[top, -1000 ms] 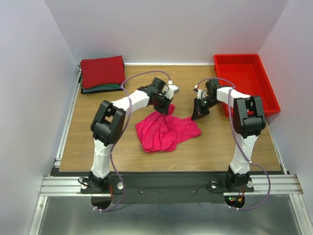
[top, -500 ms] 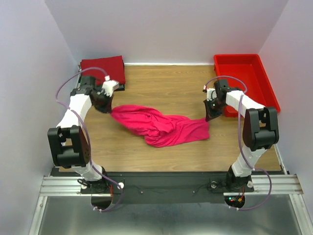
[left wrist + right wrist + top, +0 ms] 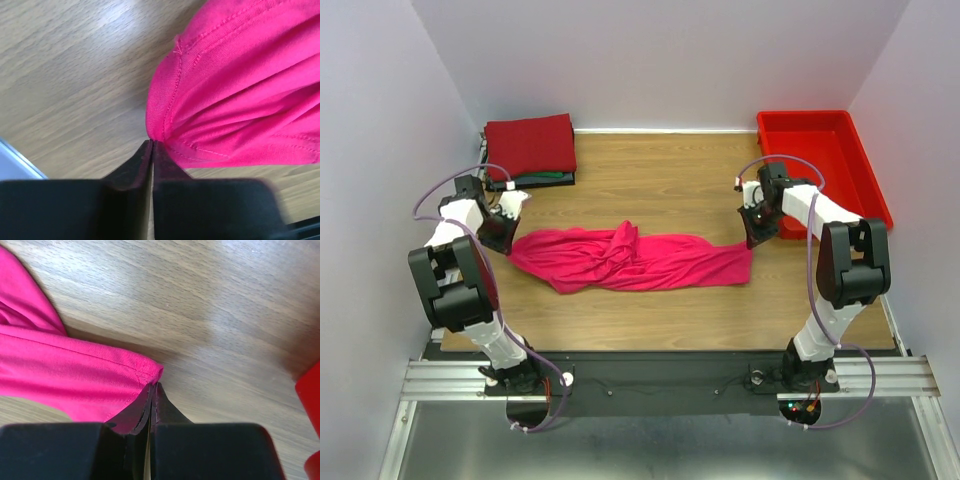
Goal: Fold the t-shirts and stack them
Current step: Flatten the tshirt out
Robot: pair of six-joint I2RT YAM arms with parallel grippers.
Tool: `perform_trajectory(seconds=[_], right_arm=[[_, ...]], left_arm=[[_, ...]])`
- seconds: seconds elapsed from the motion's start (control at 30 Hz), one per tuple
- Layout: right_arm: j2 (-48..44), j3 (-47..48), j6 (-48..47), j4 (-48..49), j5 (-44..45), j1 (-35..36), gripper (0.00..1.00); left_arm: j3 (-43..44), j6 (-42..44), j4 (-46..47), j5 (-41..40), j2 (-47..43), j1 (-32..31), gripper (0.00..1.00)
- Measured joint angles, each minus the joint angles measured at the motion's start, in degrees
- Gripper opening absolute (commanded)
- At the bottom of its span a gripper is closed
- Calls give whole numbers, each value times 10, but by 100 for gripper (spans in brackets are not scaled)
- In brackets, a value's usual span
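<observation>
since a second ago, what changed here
The left claw, shut on the pink t-shirt, swung from mid-table out left, pulling the bunched shirt into a long band. The right claw, holding the other end, shifted slightly right. The folded stack and red bin stayed put.

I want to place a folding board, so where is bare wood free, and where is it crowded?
Free: the back of the table, between the folded stack and the red bin; also the near strip in front of the pink t-shirt. Crowded: the middle band, where left claw and right claw hold that shirt stretched across.
</observation>
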Motion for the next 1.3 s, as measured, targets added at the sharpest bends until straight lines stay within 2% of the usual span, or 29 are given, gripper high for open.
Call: perform_trajectory(seconds=[0.07, 0.1, 0.17, 0.33, 0.4, 0.47, 0.5, 0.57, 0.67, 0.93, 0.97, 1.03, 1.07, 1.13, 1.2, 1.3], right_arm=[[0, 0, -7, 0, 8, 0, 1], [0, 0, -9, 0, 9, 0, 1], [0, 0, -12, 0, 10, 0, 1], [0, 15, -21, -9, 2, 0, 1], [0, 20, -26, -12, -3, 0, 1], [0, 20, -26, -17, -8, 0, 1], [0, 20, -26, -19, -9, 0, 1], [0, 20, -25, -23, -13, 0, 1], [0, 20, -21, -28, -18, 0, 1], [5, 21, -16, -30, -22, 0, 1], [9, 22, -15, -30, -22, 0, 0], [17, 26, -14, -30, -23, 0, 1], [20, 28, -14, -31, -23, 0, 1], [30, 37, -14, -30, -23, 0, 1], [34, 41, -15, -31, -22, 0, 0], [43, 56, -14, -31, -21, 0, 1]], left_arm=[[0, 14, 1, -8, 0, 0, 39], [5, 19, -3, -8, 0, 0, 51], [21, 33, -16, 0, 0, -2, 60], [86, 66, -55, 55, -16, -42, 66], [98, 62, -65, 77, -37, -100, 74], [103, 46, -66, 99, -50, -161, 75], [105, 26, -63, 120, -53, -199, 82], [107, -5, -56, 134, -50, -270, 86], [112, -70, -32, 148, -28, -339, 86], [161, -164, 25, 134, 82, -403, 86], [169, -171, 27, 132, 97, -409, 84], [189, -183, 31, 133, 121, -415, 66], [199, -189, 33, 135, 133, -417, 45], [227, -187, 20, 147, 158, -420, 19], [244, -175, 6, 158, 166, -421, 0], [256, -127, -42, 187, 156, -421, 0]])
